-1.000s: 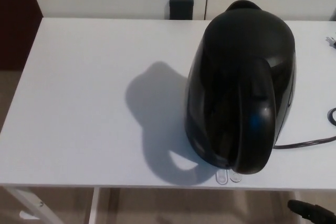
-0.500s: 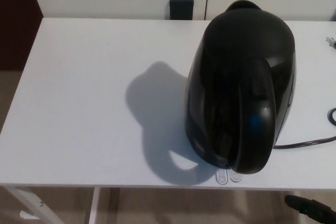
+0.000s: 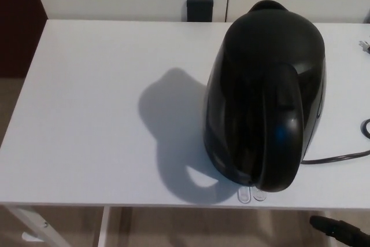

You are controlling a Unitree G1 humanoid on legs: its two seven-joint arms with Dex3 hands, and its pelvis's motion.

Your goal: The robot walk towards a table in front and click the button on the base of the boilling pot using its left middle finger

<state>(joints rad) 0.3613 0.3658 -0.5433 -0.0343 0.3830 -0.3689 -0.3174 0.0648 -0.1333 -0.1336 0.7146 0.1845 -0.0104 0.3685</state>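
R robot hand (image 3: 341,231) leftward, below-right of kettle (image 3: 265,96)

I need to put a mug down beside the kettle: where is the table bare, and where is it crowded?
The table is bare across its whole left half, from the left edge to the kettle, shadow only. The back strip behind the kettle is narrow. The right side is crowded: the black cord runs there.

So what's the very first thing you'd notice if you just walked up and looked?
The big shiny black kettle grabs the eye first, standing on the right part of the white table with its handle facing the near edge. Next is its dark shadow spread on the table to its left. A black cord trails off to the right from the kettle's foot.
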